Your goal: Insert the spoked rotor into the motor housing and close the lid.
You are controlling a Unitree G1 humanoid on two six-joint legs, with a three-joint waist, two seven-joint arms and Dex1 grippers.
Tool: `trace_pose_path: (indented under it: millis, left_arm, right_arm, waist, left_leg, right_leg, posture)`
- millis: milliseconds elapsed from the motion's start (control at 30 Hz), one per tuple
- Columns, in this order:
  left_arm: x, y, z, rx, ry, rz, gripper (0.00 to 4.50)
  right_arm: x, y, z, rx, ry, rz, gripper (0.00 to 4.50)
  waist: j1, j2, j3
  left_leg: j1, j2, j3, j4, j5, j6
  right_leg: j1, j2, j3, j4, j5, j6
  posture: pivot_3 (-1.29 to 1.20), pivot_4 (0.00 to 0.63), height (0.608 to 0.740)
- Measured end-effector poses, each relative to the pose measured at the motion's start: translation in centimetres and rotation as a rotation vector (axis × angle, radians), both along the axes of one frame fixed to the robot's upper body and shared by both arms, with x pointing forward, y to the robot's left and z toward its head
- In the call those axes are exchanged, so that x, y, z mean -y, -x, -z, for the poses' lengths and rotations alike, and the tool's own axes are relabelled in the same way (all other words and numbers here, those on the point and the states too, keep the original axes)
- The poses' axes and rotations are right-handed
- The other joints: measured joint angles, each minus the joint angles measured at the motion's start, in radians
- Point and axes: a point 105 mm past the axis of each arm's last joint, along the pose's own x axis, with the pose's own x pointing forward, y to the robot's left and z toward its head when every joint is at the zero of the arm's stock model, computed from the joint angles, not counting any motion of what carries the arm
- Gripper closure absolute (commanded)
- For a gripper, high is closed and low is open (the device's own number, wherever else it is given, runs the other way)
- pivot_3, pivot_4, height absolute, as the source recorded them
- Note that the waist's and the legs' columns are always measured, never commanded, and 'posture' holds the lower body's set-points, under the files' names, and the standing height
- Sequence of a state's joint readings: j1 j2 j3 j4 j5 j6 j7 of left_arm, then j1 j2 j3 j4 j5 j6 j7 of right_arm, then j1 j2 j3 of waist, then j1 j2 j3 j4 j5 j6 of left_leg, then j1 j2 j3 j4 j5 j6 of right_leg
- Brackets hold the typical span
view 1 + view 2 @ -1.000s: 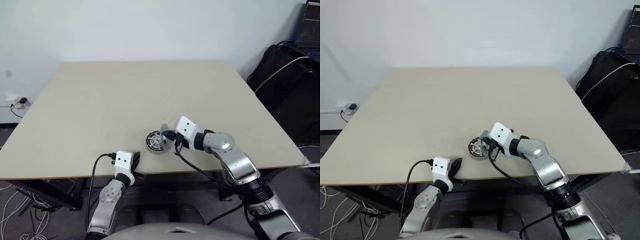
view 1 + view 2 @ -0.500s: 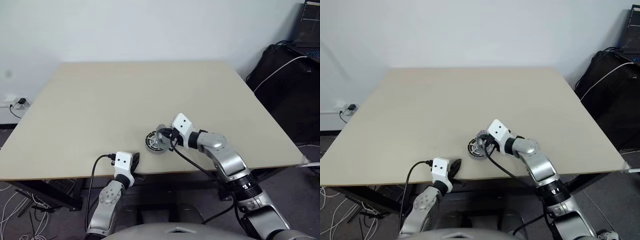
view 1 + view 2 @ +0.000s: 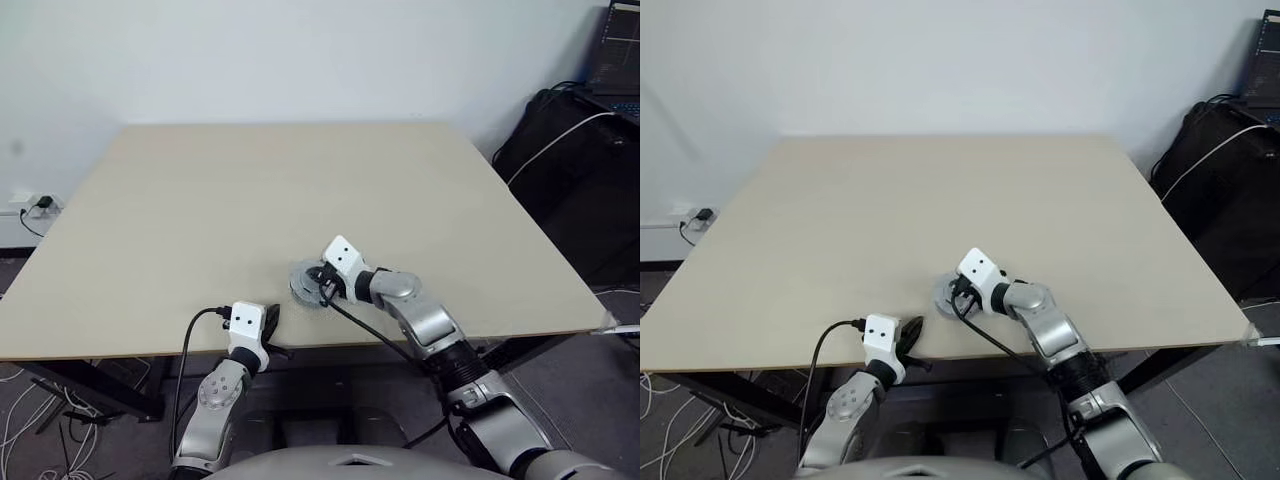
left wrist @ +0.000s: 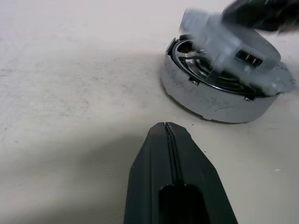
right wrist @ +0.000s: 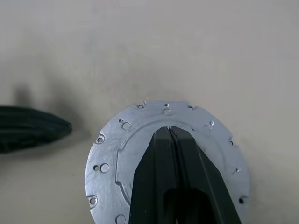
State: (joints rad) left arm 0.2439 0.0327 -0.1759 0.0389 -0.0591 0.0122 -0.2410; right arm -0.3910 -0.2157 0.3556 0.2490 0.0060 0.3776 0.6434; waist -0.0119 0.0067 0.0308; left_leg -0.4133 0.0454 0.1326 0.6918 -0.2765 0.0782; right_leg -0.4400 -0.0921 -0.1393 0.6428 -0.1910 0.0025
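The motor housing (image 4: 215, 100), a short silver cup, stands near the table's front edge (image 3: 303, 282). Inside it, part of the spoked rotor (image 4: 192, 59) and some copper windings show in the left wrist view. The lid (image 5: 140, 135), a silver disc with small holes, lies tilted over the housing's top (image 4: 210, 32). My right gripper (image 5: 169, 128) is shut, with its tips at the lid's centre (image 3: 318, 280). My left gripper (image 4: 166, 125) is shut and empty. It rests at the table's front edge (image 3: 272, 312), a short way from the housing and pointing at it.
The beige table (image 3: 250, 180) stretches far behind the housing. Black bags with a white cable (image 3: 570, 170) and a laptop (image 3: 615, 50) stand beyond its right side. A wall socket (image 3: 40, 203) sits low on the left.
My right gripper has sunk and moved left with the lid, from beside the housing onto its top. The open rotor face is now covered. The left arm has not moved.
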Motion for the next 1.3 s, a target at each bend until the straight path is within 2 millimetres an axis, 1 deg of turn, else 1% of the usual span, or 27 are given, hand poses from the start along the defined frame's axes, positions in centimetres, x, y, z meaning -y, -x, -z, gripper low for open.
trace_pose_path:
  millis: [100, 233, 333, 433, 500, 600, 667, 700, 733, 767, 900, 1000, 1100, 1133, 1300]
  left_arm:
    - [0.0, 0.0, 0.0, -0.001, 0.001, -0.001, 4.50]
    - [0.0, 0.1, 0.0, -0.002, 0.001, -0.001, 4.50]
    - [0.0, 0.1, 0.1, -0.004, 0.001, -0.002, 4.50]
    - [0.0, 0.1, 0.1, -0.006, 0.000, -0.003, 4.50]
    - [0.0, 0.1, 0.1, -0.005, 0.001, -0.003, 4.50]
    - [0.0, 0.1, 0.0, -0.002, 0.002, -0.002, 4.50]
    - [0.1, 0.0, 0.0, 0.001, 0.004, 0.000, 4.50]
    - [0.1, -0.1, -0.1, 0.003, 0.004, 0.001, 4.50]
    - [0.1, -0.1, -0.1, 0.003, 0.004, 0.001, 4.50]
    - [0.2, -0.1, -0.1, 0.005, 0.005, 0.002, 4.50]
    - [0.4, -0.4, -0.5, 0.023, 0.007, 0.011, 4.50]
    - [0.6, -0.6, -0.9, 0.050, 0.011, 0.019, 4.50]
    - [0.6, -0.6, -1.0, 0.057, 0.012, 0.020, 4.50]
    - [0.6, -0.5, -1.0, 0.059, 0.011, 0.019, 4.50]
    - [0.5, -0.4, -1.0, 0.061, 0.009, 0.017, 4.50]
  right_arm:
    - [-0.2, -0.9, 0.1, 0.001, 0.005, 0.031, 4.47]
    - [0.4, -1.8, 0.3, 0.016, 0.051, 0.078, 4.47]
    - [0.8, -1.7, 0.1, 0.023, 0.049, 0.085, 4.47]
    - [1.2, -1.2, -0.1, 0.029, 0.044, 0.092, 4.47]
    - [1.5, -1.2, -0.9, 0.019, 0.014, 0.118, 4.47]
    - [1.7, -1.4, -3.4, 0.024, -0.073, 0.140, 4.47]
    - [1.8, -1.1, -4.7, 0.042, -0.091, 0.115, 4.47]
    - [2.0, -0.9, -5.1, 0.057, -0.078, 0.095, 4.10]
    - [2.1, -0.7, -5.2, 0.073, -0.057, 0.071, 3.88]
    - [2.2, -0.4, -5.1, 0.086, -0.027, 0.046, 3.57]
    - [2.1, 0.8, -3.6, 0.060, 0.008, -0.006, 2.26]
    - [1.9, 0.7, -2.8, 0.068, 0.021, -0.003, 1.26]
    - [1.9, 0.8, -1.5, 0.057, 0.036, 0.008, 0.26]
    - [1.9, 0.9, -1.1, 0.049, 0.033, 0.011, 0.04]
    - [1.1, 0.9, -0.5, 0.033, 0.002, 0.020, 0.04]
  waist:
    - [-0.001, 0.000, -0.001]
    - [0.000, 0.002, -0.002]
    - [0.000, 0.002, -0.002]
    - [0.000, 0.002, -0.002]
    - [0.000, 0.003, -0.002]
    - [0.000, 0.003, -0.002]
    - [0.000, 0.003, -0.002]
    - [0.001, 0.003, -0.002]
    - [0.001, 0.002, -0.002]
    - [0.001, 0.002, -0.002]
    - [0.000, 0.002, -0.001]
    - [0.000, 0.002, -0.001]
    - [0.000, 0.001, -0.001]
    - [0.000, 0.001, -0.001]
    - [0.000, 0.001, -0.001]
  left_leg:
    - [0.001, 0.000, 0.000, 0.000, 0.000, 0.000]
    - [0.001, 0.000, 0.000, 0.000, 0.000, 0.000]
    - [0.001, 0.000, 0.000, 0.000, 0.000, 0.000]
    - [0.001, 0.000, 0.000, 0.000, 0.000, 0.000]
    - [0.000, 0.000, 0.000, 0.000, 0.000, 0.000]
    - [0.000, 0.000, 0.000, 0.000, 0.000, 0.000]
    - [0.000, 0.000, 0.000, 0.000, 0.000, 0.000]
    - [0.000, 0.000, 0.000, 0.000, 0.000, 0.000]
    - [0.000, 0.000, 0.000, 0.000, 0.000, 0.000]
    - [0.000, 0.000, 0.000, 0.000, 0.000, 0.000]
    - [0.000, 0.000, 0.000, 0.000, 0.000, 0.000]
    - [0.000, 0.000, 0.000, 0.000, 0.000, 0.000]
    - [0.000, 0.000, 0.000, 0.000, 0.000, 0.000]
    - [0.000, 0.000, 0.000, 0.000, 0.000, 0.000]
    - [0.000, 0.000, 0.000, 0.000, 0.000, 0.000]
  right_leg:
    - [0.001, 0.000, 0.000, 0.000, 0.000, 0.000]
    - [0.001, -0.001, 0.000, 0.000, 0.000, 0.000]
    - [0.001, -0.002, 0.000, 0.000, 0.000, 0.000]
    - [0.000, -0.003, 0.000, 0.000, 0.000, 0.000]
    - [0.000, -0.003, 0.001, 0.000, 0.000, 0.000]
    - [0.000, -0.003, 0.000, 0.000, 0.000, 0.000]
    - [0.000, -0.003, 0.000, 0.000, 0.000, 0.000]
    - [0.000, -0.004, 0.000, 0.000, 0.000, 0.000]
    - [0.000, -0.004, 0.000, -0.001, 0.000, 0.000]
    - [0.000, -0.004, 0.000, -0.001, 0.000, 0.000]
    - [0.000, -0.003, 0.000, -0.001, 0.000, 0.000]
    - [0.000, -0.003, 0.000, 0.000, 0.000, 0.000]
    - [0.000, -0.003, 0.000, 0.000, 0.000, 0.000]
    - [0.000, -0.003, 0.000, 0.000, 0.000, 0.000]
    - [0.000, -0.002, 0.000, 0.000, 0.000, 0.000]
  posture:
    - [0.00, 0.000, 0.740]
    - [0.00, 0.000, 0.740]
    - [0.00, 0.000, 0.740]
    - [0.00, 0.000, 0.740]
    - [0.00, 0.000, 0.740]
    - [0.00, 0.000, 0.740]
    - [0.00, 0.000, 0.740]
    - [0.00, 0.000, 0.740]
    - [0.00, 0.000, 0.740]
    - [0.00, 0.000, 0.740]
    - [0.00, 0.000, 0.740]
    - [0.00, 0.000, 0.740]
    - [0.00, 0.000, 0.740]
    - [0.00, 0.000, 0.740]
    - [0.00, 0.000, 0.740]
